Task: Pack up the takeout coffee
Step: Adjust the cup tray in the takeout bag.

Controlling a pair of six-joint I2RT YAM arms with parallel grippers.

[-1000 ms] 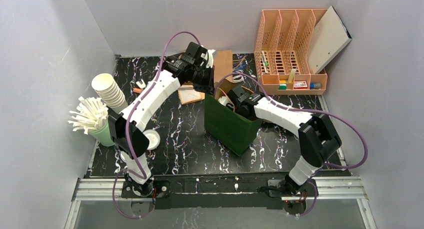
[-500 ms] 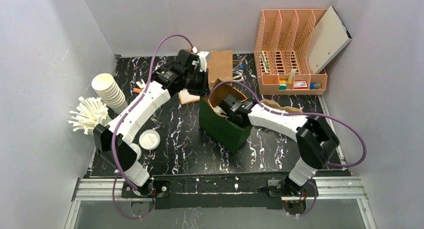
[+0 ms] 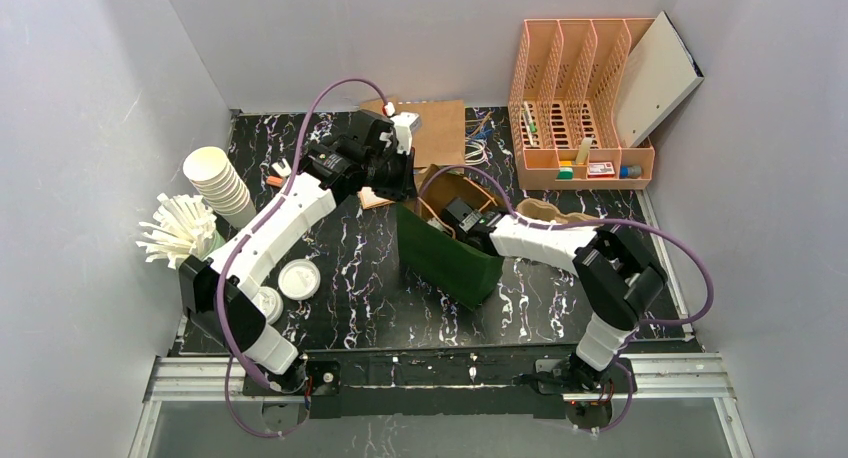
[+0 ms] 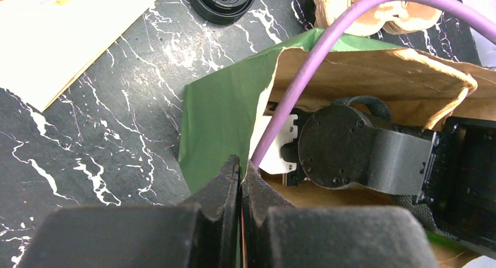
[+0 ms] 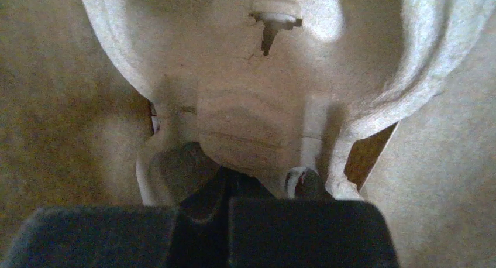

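Bag (image 3: pixel 442 261), green outside, kraft-brown inside: left gripper (image 4: pixel 240 180) pinches its thin rim tight. Right gripper (image 5: pixel 227 193), deep inside, clamps the rough, curved moulded-pulp tray (image 5: pixel 263 98).

Lab robot cell: grey walls (image 3: pixel 420 28), marbled tabletop (image 3: pixel 350 298)

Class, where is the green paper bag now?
Top view: the green bag sits mid-table between both arms, with the left gripper pinching its rim and the right arm reaching inside.

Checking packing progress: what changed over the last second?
The left end effector, shut on the rim of the green bag, pulled it left; the bag tipped lower. The right end effector, gripping the pulp carrier, pushed deeper inside. Cup stack and organizer unchanged.
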